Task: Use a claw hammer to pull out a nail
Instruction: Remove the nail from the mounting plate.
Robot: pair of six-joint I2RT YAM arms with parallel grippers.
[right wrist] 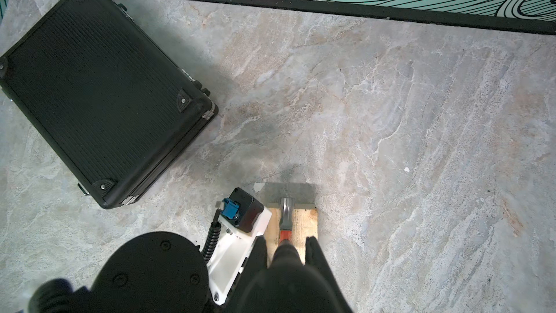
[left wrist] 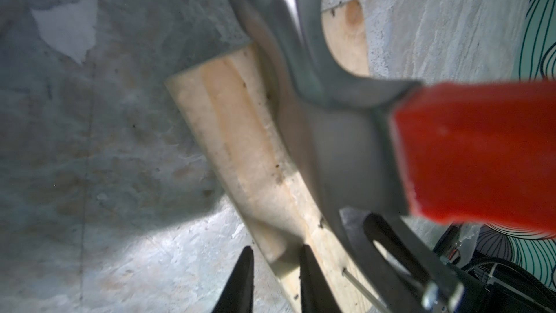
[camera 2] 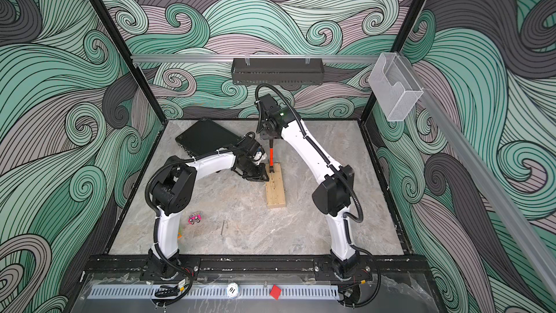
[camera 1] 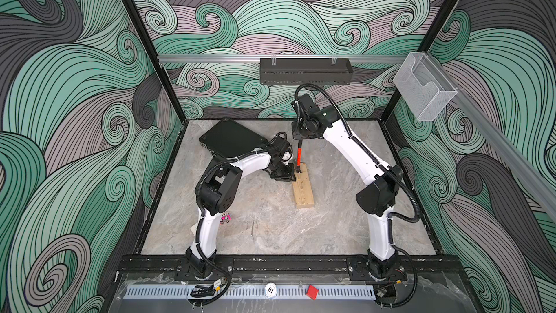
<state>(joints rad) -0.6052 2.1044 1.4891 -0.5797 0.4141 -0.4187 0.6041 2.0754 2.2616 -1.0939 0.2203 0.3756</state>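
A robotics lab test cell: two white-and-black robot arms (camera 1: 352,146) bolted to a black base rail (camera 1: 285,264), and a grey marble-patterned surface (camera 1: 331,206) boxed in by teal-and-grey wave-printed wall panels (camera 1: 270,10). Black frame posts (camera 1: 137,25) carry the panels, and an aluminium rail (camera 1: 210,58) holds a black perforated metal tray (camera 1: 305,70).

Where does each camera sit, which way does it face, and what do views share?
Top views: high above the front edge, looking down and inward; both arms whole, the right end effector gripping the claw hammer at the wooden block.
Left wrist: on the left arm, close to the hammer head, looking along the block; the left end effector shows only fingertips.
Right wrist: on the right arm, looking down the hammer at block and black case; its fingers and the left arm's wrist show.
Shared: all show hammer and block.
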